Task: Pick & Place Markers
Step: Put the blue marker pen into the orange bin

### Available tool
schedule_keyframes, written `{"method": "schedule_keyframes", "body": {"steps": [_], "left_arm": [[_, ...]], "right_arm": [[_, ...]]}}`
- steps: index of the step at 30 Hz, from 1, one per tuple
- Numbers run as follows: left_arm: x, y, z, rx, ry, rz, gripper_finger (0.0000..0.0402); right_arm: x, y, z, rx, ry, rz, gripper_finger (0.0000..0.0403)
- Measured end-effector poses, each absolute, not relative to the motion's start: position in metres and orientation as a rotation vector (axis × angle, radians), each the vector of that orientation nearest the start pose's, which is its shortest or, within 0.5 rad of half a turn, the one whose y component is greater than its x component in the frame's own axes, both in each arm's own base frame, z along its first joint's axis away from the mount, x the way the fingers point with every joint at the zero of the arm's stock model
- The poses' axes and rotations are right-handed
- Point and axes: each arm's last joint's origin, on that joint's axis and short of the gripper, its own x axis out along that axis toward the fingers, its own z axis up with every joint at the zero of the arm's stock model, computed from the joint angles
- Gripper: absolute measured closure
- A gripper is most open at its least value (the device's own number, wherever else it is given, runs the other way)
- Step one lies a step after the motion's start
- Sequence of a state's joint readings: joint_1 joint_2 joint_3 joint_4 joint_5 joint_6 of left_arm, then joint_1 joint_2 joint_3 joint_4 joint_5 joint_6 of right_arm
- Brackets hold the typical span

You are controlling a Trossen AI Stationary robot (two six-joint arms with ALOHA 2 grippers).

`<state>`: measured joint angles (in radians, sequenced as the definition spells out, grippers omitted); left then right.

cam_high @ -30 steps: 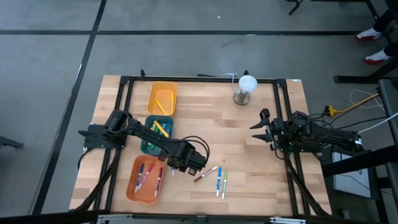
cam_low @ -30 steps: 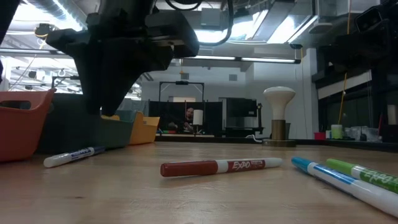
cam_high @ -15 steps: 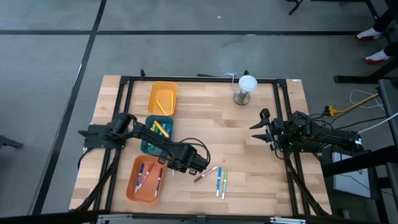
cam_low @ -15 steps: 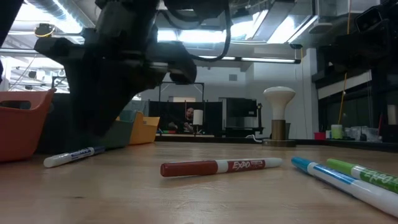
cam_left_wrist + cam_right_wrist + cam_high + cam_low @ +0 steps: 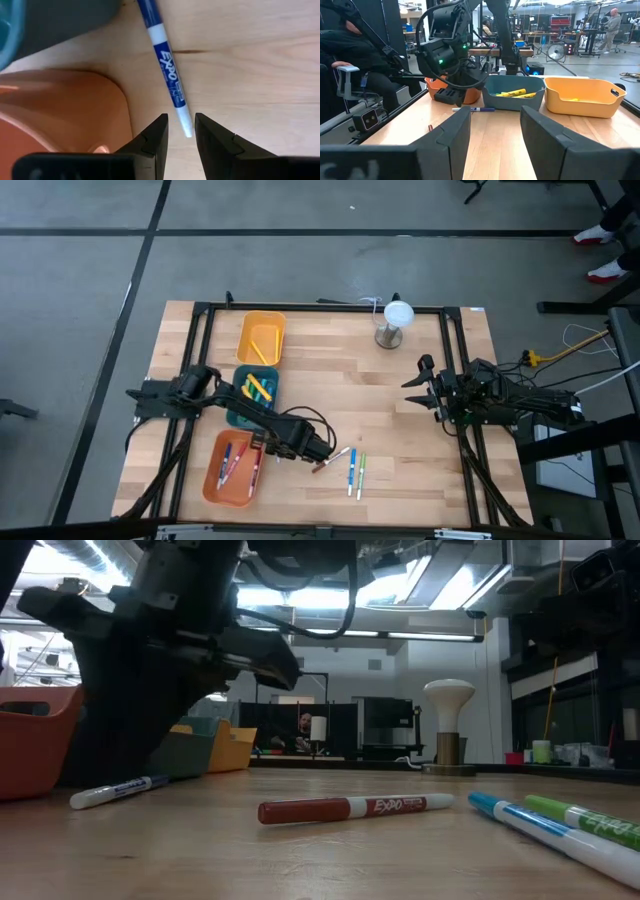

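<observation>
While markers fill the orange tray (image 5: 232,480), yellow ones (image 5: 260,388) occupy teal.

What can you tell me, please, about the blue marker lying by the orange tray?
The blue marker is a thin plastic stick with a blue cap end, a white band and a white tail. It lies flat on the wooden table, beside the orange tray, apparently not touching it. The left gripper's open fingers hover over its tail.

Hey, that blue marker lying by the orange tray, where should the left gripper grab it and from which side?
Grip the blue marker mid-barrel from straight above, fingers across it: it lies flat on the table, the orange tray close on one side. The open left gripper is at its white tip.
</observation>
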<state>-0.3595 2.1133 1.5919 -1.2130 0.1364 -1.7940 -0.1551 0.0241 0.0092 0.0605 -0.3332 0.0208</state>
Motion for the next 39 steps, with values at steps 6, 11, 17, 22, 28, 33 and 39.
{"method": "schedule_keyframes", "body": {"steps": [6,11,17,22,28,33,39], "left_arm": [[0.358,-0.139,0.158,-1.059,1.458,1.23,0.0311],[0.359,-0.138,0.154,-1.034,1.462,1.242,0.0311],[0.359,-0.137,0.151,-1.018,1.446,1.25,0.0311],[0.36,-0.137,0.149,-1.017,1.448,1.254,0.0311],[0.36,-0.137,0.15,-1.03,1.452,1.259,0.0311],[0.361,-0.134,0.15,-1.048,1.466,1.261,0.0311],[0.361,-0.134,0.149,-1.035,1.46,1.26,0.0311]], "right_arm": [[0.097,-0.006,0.171,0.01,-0.043,0.179,0.0233],[0.097,-0.006,0.171,0.01,-0.042,0.179,0.0233],[0.097,-0.006,0.171,0.01,-0.043,0.179,0.0233],[0.097,-0.006,0.171,0.01,-0.043,0.179,0.0233],[0.097,-0.006,0.171,0.01,-0.043,0.179,0.0233],[0.097,-0.006,0.171,0.01,-0.043,0.179,0.0233],[0.097,-0.006,0.171,0.01,-0.042,0.178,0.0233]]}}
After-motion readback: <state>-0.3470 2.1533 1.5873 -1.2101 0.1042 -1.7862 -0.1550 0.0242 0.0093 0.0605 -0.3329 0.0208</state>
